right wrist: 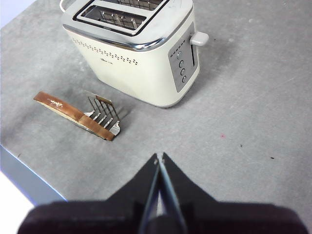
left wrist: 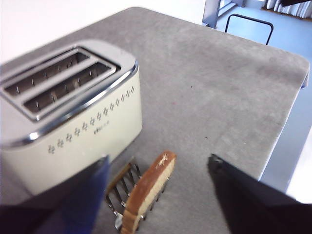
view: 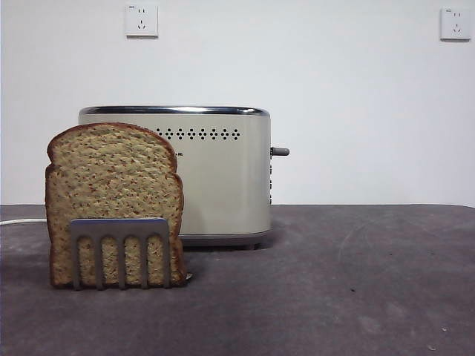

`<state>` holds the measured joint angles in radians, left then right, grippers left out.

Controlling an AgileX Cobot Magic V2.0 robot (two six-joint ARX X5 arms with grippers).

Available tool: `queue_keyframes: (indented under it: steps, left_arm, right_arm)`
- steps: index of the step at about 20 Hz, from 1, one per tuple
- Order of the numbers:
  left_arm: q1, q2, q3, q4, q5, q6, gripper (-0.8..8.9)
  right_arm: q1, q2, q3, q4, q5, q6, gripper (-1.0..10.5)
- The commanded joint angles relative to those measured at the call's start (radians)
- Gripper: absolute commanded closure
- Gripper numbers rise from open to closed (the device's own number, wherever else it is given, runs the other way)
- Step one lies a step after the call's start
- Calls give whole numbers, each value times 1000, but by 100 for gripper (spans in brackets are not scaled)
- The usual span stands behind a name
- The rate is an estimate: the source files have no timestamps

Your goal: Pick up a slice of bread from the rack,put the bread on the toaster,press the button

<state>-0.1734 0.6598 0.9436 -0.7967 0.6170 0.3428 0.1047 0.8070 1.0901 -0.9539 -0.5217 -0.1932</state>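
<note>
The grey counter (view: pixel 356 282) fills the lower part of the front view and carries everything. On it stands the toaster (view: pixel 215 178), a cream-beige box with a chrome top rim and a row of small dark vent holes; in the front view it sits a little toward 9 o'clock from the centre, and from above both of its slots look bare. The slice of bread (view: pixel 111 193) stands upright at 8 o'clock in the front view, nearer the camera than the toaster and overlapping its end, held in the rack (view: pixel 120 248), whose flat bar and prongs cross the slice's lower part. The slice is far taller than the rack. The button (view: pixel 280 151) sticks out sideways at 3 o'clock from the toaster's narrow end, high up and unpressed.

The left gripper (left wrist: pixel 158 168) hovers above the slice and rack, its fingers spread wide apart and holding nothing; the slice's crust lies between them from this camera. The right gripper (right wrist: pixel 159 158) hangs well clear of the toaster's button end, fingers pressed together, nothing in them.

Two white wall sockets (view: pixel 142 20) sit at 11 and 2 o'clock.
</note>
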Motion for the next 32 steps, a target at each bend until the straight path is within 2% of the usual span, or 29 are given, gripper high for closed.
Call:
queue_keyframes:
  steps: [1,6,13,19,22,23,26,28,29,32]
  left_arm:
    - [-58,61,66,-30,-49,61,171]
    - [-232,249,215,-140,-219,171,172]
    - [-450,509,251,-169,-446,291,172]
    - [-483,718,251,-159,-515,344,187]
    - [-480,790,251,-154,-515,360,197]
    - [-480,803,251,-151,-515,362,258]
    - [-480,818,251,-146,-513,361,596]
    - [-480,818,251,-148,-514,361,772]
    - [-480,818,251,-148,-515,361,810]
    - [-480,817,251,-146,-517,361,822]
  right_arm:
    - [2,-2,0,-1,-3,-7,958]
    - [2,-2,0,-11,-3,-7,958]
    - [2,-2,0,-12,-4,-7,958]
    - [2,-2,0,-12,-5,-7,958]
    - [2,-2,0,-12,-5,-7,958]
    - [2,-2,0,-12,-5,-7,958]
    - [2,-2,0,-12,-5,-7,958]
    - [2,-2,0,-12,-5,-7,958]
    - [2,-2,0,-12,-5,-7,958]
    - [2,-2,0,-12,-5,-7,958]
